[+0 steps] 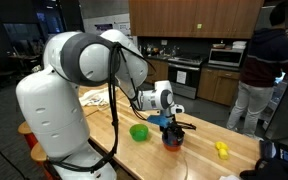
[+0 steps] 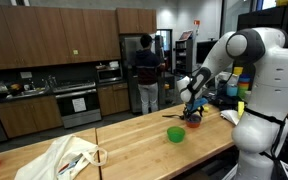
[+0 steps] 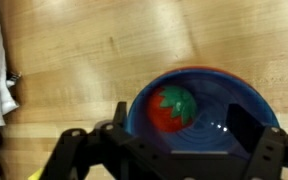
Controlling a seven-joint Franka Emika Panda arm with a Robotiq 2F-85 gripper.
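- Toy strawberry [image 3: 172, 108], red with a green leafy top, lies inside a blue bowl [image 3: 234, 95] in the lower middle of the wrist view. It sits a little left of the bowl's centre.
- The bowl stands on a pale wooden counter [image 3: 104, 50]. In an exterior view it shows as a small dark, reddish bowl [image 1: 172, 141] just right of the frame's middle, directly under the arm's tip.
- The gripper [image 3: 182, 120] hangs right above the bowl. Its two dark fingers stand wide apart along the bottom edge of the wrist view, one on each side of the strawberry, clamped on nothing. Whether they touch the bowl's rim I cannot tell.
- A green bowl [image 1: 139, 131] sits just beside the blue one, to its left in that exterior view.
- A small yellow thing [image 1: 222, 149] lies on the counter toward the lower right, well apart from both bowls and too small to make out.
- A crumpled white cloth [image 2: 69, 158] lies at the lower left of an exterior view, far along the counter from the bowls. A white edge also shows at the left border of the wrist view.
- The white arm [image 2: 259, 60] fills the right side of that frame.
- A person [image 2: 145, 70] in a dark top stands with back turned in the kitchen behind, near the frame's middle, among brown cabinets.
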